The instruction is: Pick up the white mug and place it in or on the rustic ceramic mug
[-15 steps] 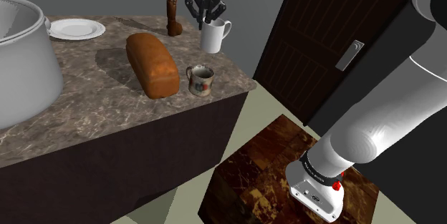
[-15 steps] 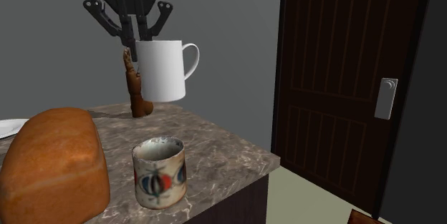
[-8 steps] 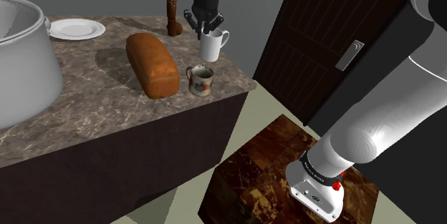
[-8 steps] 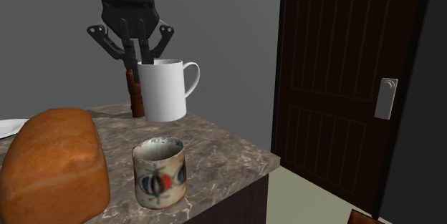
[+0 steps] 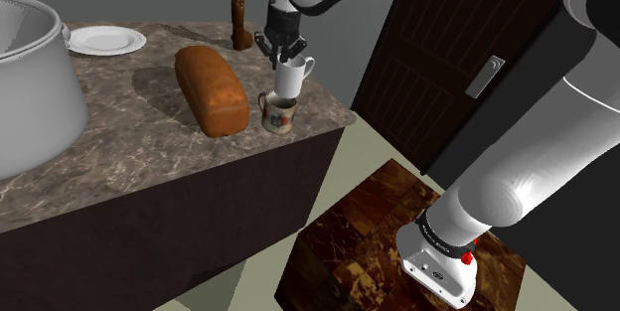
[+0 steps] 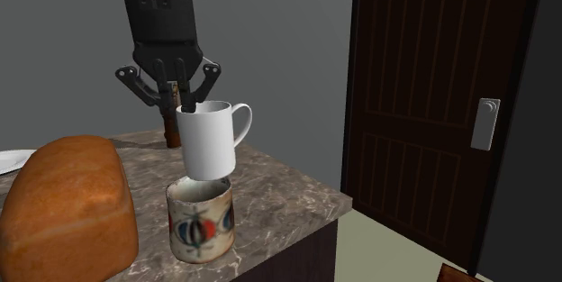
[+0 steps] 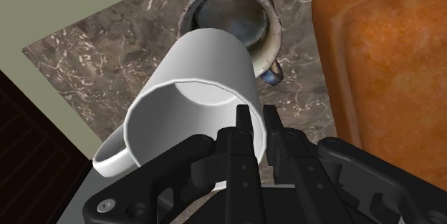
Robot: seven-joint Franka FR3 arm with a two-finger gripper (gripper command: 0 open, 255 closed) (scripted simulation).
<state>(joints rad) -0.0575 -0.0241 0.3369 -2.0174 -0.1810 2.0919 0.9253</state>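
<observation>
My black gripper point(image 6: 183, 102) point(image 5: 280, 57) point(image 7: 255, 121) is shut on the rim of the white mug point(image 6: 209, 139) point(image 5: 290, 77) point(image 7: 197, 106), one finger inside it and one outside. That mug hangs upright just above and behind the rustic ceramic mug point(image 6: 200, 218) point(image 5: 279, 112) point(image 7: 233, 21), its base level with the lower mug's mouth. The rustic mug is mottled beige with red and blue marks and stands near the counter's corner. The white mug's handle points away from the bread.
A brown bread loaf point(image 5: 211, 87) point(image 6: 65, 207) point(image 7: 387, 72) lies right beside the mugs on the marble counter point(image 5: 119, 150). A brown figurine point(image 5: 238, 13) stands behind, with a white plate point(image 5: 105, 40) and large white pot point(image 5: 30, 80) further along. A dark door point(image 6: 432, 100) stands beyond the counter's edge.
The gripper carried the white mug down and toward the rustic mug; it now hangs a little behind that mug's mouth.
</observation>
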